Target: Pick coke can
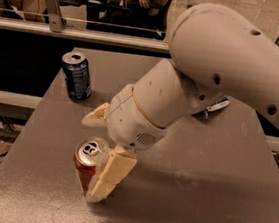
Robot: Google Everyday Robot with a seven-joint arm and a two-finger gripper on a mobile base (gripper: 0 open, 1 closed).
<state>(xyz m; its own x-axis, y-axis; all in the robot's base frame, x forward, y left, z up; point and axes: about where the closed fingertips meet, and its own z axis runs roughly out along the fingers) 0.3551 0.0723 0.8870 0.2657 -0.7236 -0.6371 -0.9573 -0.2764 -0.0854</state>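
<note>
Red-orange aluminium, silver on top with a pull tab: the coke can (pixel 83 171) stands upright near the front left of the flat grey tabletop (pixel 204 201); we see it between the two cream-coloured fingers of the robot's parallel-jaw gripper (pixel 93 157); the jaws stand wide apart, and we judge that they have hold of nothing yet. One finger (pixel 108 176) reaches down along the can's right side, touching it or just beside it, we cannot tell which; the other finger (pixel 95 117) shows behind the can's far left rim, apart from it. The can's long axis is vertical, while the fingers come down at a slant from the bulky white arm (pixel 224 73) above and to the right; so the can lies in the gap, nearer the front finger than the rear one. We judge the coming move to be a closing of the jaws across the can's body, which may nudge it before both pads bear. A dark blue upright drink can (pixel 76 76) stands well apart, near the far left edge.
</note>
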